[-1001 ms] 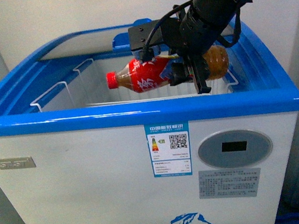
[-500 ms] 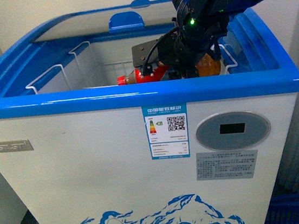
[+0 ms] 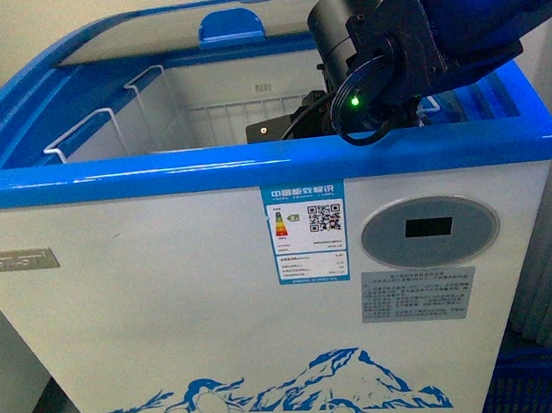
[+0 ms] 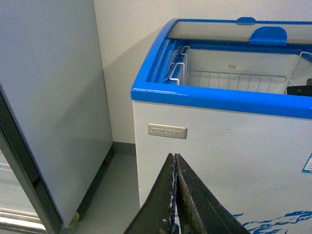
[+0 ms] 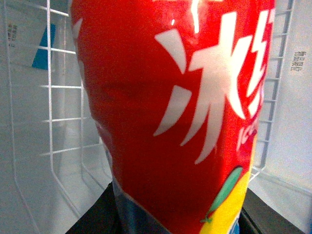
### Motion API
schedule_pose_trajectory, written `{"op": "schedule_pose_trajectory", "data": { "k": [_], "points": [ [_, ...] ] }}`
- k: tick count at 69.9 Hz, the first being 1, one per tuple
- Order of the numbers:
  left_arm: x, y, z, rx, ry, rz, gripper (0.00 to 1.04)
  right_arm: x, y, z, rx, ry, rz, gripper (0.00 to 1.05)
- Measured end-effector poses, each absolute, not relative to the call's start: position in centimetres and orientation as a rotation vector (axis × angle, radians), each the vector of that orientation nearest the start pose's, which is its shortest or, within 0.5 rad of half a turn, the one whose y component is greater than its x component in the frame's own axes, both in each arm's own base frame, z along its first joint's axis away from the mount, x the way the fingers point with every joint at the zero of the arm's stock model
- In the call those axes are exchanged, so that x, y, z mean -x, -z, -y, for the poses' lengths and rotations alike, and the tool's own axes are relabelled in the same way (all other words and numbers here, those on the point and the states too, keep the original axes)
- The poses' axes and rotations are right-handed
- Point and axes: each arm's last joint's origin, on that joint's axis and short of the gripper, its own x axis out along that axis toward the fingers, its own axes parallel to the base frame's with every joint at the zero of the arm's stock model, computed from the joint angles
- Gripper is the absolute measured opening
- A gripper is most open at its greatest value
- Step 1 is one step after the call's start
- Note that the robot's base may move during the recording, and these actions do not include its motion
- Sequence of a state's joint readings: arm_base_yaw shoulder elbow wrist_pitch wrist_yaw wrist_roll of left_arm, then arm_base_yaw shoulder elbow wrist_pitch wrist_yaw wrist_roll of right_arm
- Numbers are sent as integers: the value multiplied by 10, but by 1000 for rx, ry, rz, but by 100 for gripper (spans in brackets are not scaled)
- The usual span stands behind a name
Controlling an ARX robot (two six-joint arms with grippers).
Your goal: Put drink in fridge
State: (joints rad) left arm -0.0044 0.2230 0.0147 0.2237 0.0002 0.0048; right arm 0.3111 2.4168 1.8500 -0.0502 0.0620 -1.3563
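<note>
The drink [image 5: 170, 97] fills the right wrist view: a red label with white characters and a yellow patch low down. My right gripper [image 5: 180, 219] is shut on it, dark fingers [image 5: 95, 217] showing at either side. White wire basket [image 5: 48, 122] bars surround the bottle. In the front view my right arm [image 3: 388, 52] reaches down into the fridge [image 3: 251, 164], a white chest with a blue rim; the drink is hidden behind the front rim there. My left gripper [image 4: 174, 158] is shut and empty, outside the fridge [image 4: 219, 97], in front of its white wall.
The curved glass lid [image 3: 232, 15] with its blue handle sits slid to the back. Wire basket rims [image 3: 96, 133] line the fridge's left inside. A tall grey cabinet [image 4: 48, 97] stands left of the fridge, with a strip of floor [image 4: 112, 195] between them.
My right arm has sunk into the fridge, carrying the drink from above the rim to below it, out of the front view. More of the fridge's front graphic shows now.
</note>
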Motion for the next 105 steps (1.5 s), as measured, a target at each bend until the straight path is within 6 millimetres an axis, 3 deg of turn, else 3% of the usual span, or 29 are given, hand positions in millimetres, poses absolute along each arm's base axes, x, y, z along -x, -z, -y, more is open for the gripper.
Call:
{"op": "schedule_pose_trajectory", "data": {
  "k": [6,11,19,26,36,41,45,54,62,65,71,77,88,101,105],
  "points": [
    [-109,-171,0,-5,5,15,3,-507,-145,-161,1408,-629,-352,67],
    [-108,-171,0,-5,5,15,3,-507,-150,-160,1396,-635,-341,77],
    [-99,-167,0,-5,5,-9,3,-504,-179,-156,1306,-620,-306,97],
    [-97,-168,0,-5,4,8,3,-499,-217,-151,1201,-593,-253,97],
    [-97,-168,0,-5,5,10,3,-466,-291,-139,814,-552,-210,97],
    [-97,-168,0,-5,5,10,3,-445,-319,-113,624,-377,-256,97],
    [-97,-168,0,-5,5,10,3,-421,-329,-78,431,-205,-346,97],
    [-97,-168,0,-5,5,10,3,-359,-325,-36,179,-89,-470,97],
    [-97,-168,0,-5,5,10,3,-299,-321,-22,75,-104,-510,97],
    [-97,-168,0,-5,5,10,3,-279,-322,-20,57,-76,-445,94],
    [-97,-168,0,-5,5,10,3,-262,-319,-16,38,-16,-164,81],
    [-97,-168,0,-5,5,10,3,-246,-297,-13,18,-5,-13,65],
    [-97,-168,0,-5,5,10,3,-223,-257,-3,14,-10,-7,39],
    [-97,-168,0,-5,5,10,3,-196,-230,0,11,-2,-4,6],
    [-97,-168,0,-5,5,10,3,-190,-224,0,10,-2,-7,3]
  ]
}}
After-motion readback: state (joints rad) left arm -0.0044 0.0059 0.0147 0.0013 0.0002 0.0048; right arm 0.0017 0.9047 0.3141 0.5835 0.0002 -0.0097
